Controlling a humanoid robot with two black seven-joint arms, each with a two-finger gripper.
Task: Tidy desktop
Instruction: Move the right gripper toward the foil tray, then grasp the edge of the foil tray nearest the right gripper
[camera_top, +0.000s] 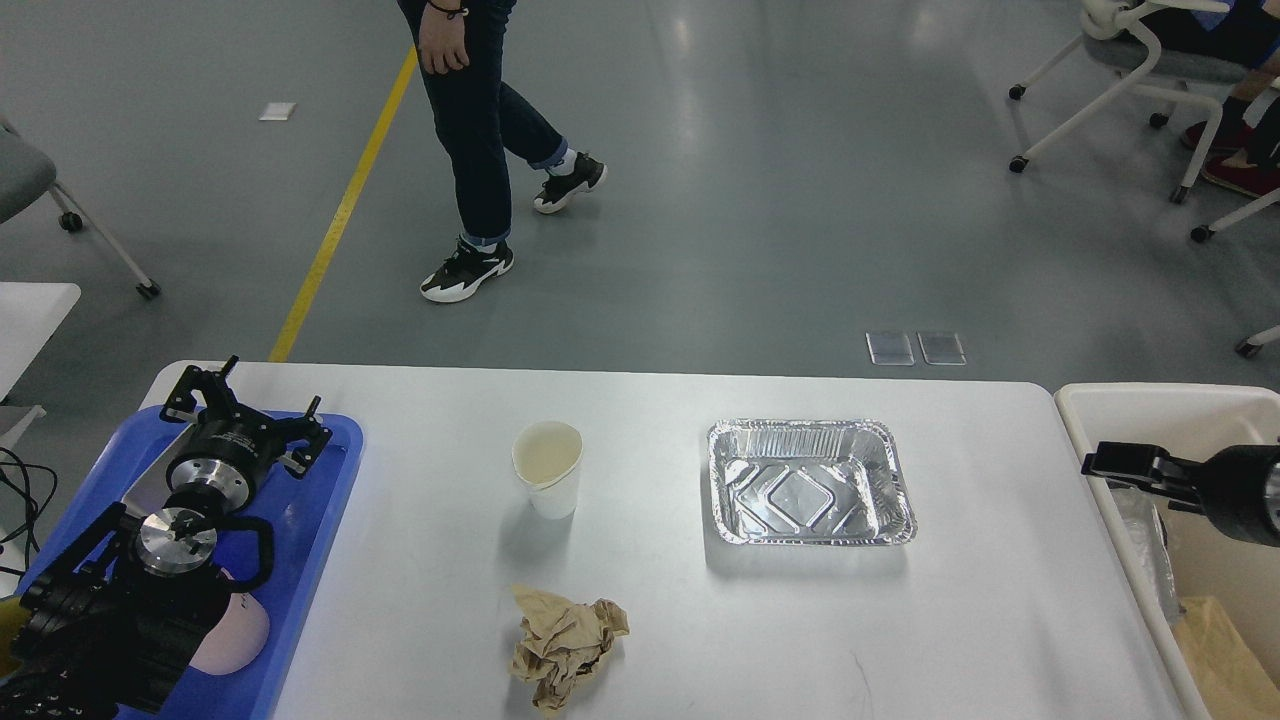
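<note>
You were between picks: the desktop (900, 640) still held a paper cup (548, 468), crumpled napkin (565, 648) and foil tray (808, 482). Left gripper (245, 400) hovered spread wide and empty; right gripper (1105, 462) I couldn't tell. I'd say the next move needed a reach inward.

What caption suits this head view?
Paper cup, foil tray and crumpled paper await tidying on the desktop.

left fingers (243, 400) spread, right fingers (1125, 462) closed
</note>
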